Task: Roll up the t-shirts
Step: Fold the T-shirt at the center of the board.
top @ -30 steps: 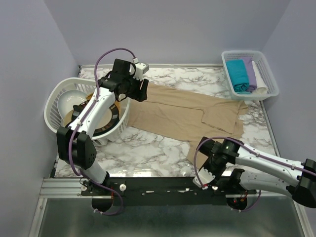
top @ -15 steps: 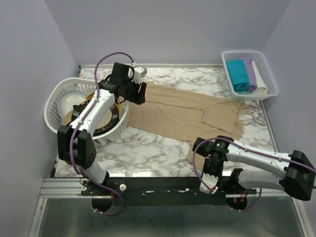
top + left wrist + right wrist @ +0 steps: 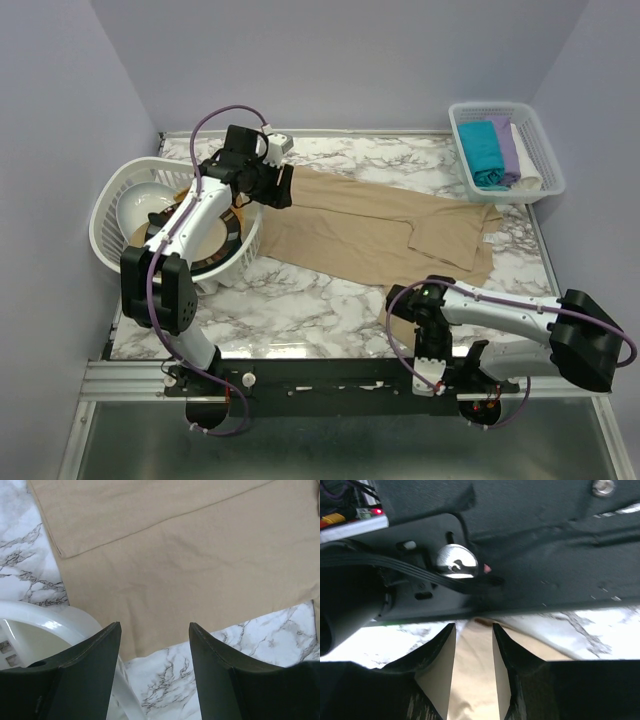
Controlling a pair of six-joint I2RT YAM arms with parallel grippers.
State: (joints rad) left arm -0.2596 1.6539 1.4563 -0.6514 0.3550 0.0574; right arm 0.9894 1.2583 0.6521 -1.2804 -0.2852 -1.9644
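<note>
- At the table's centre, the beige t-shirt is lying flat.
- The left gripper is hovering spread over its left edge; the right gripper, narrowly parted, is waiting at its near hem.
- One-sided pinching is risking a crooked roll.

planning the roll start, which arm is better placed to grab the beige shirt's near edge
Right. The right gripper is low, straddling the near edge of the beige t-shirt; the left gripper hovers over its far-left corner.

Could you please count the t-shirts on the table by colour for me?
Beige t-shirt: 1
Teal t-shirt: 1
Lilac t-shirt: 1
White t-shirt: 1
Total: 4
</note>
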